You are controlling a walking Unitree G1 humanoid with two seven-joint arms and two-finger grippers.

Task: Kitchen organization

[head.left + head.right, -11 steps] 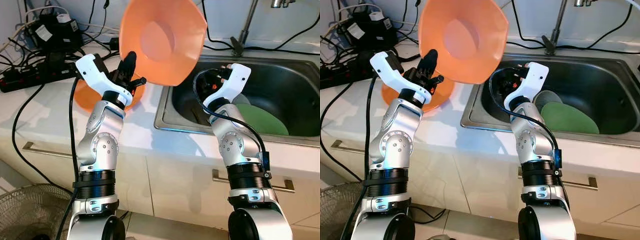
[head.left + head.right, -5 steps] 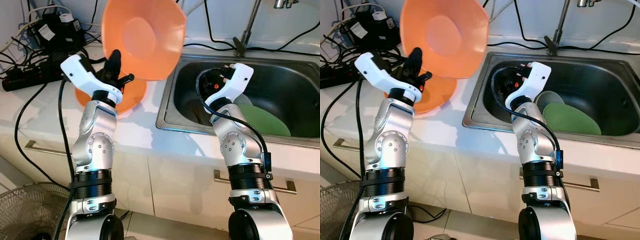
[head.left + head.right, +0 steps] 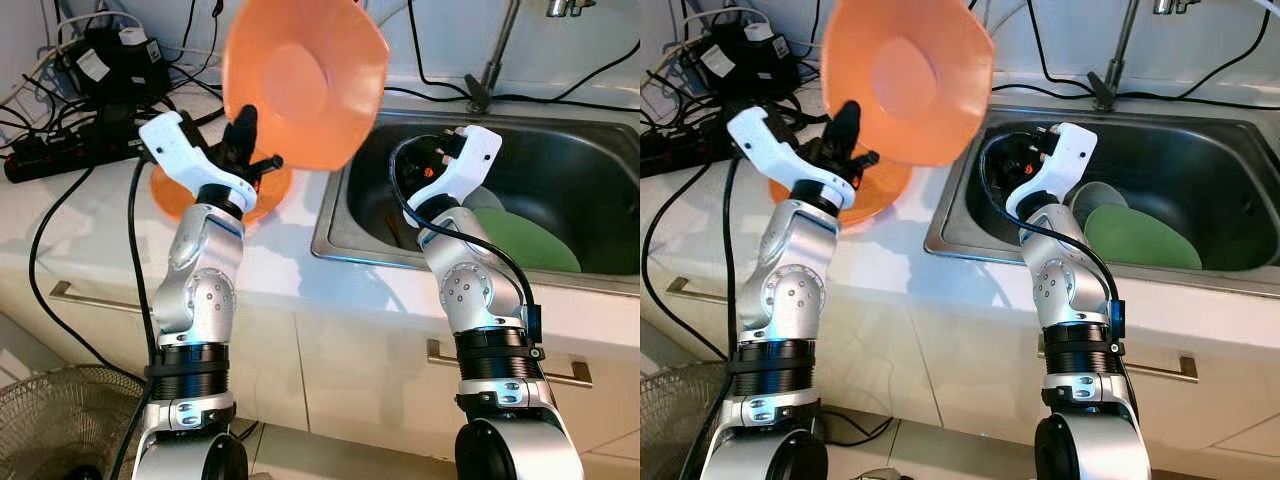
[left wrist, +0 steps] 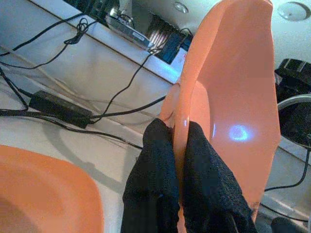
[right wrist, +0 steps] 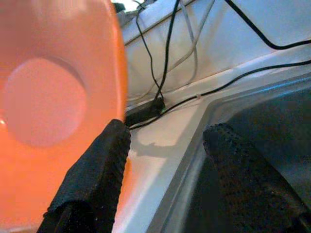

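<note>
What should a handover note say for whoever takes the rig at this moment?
Left end effector: shut on the rim of the raised orange bowl, held tilted above the counter beside the sink.
Right end effector: open, empty, over the sink's left side.
Second orange bowl sits on the counter under the left arm. Green plate and a pale dish lie in the sink.
Done: one bowl lifted. Left: set it down, probably onto the second bowl; sink items untouched.
</note>
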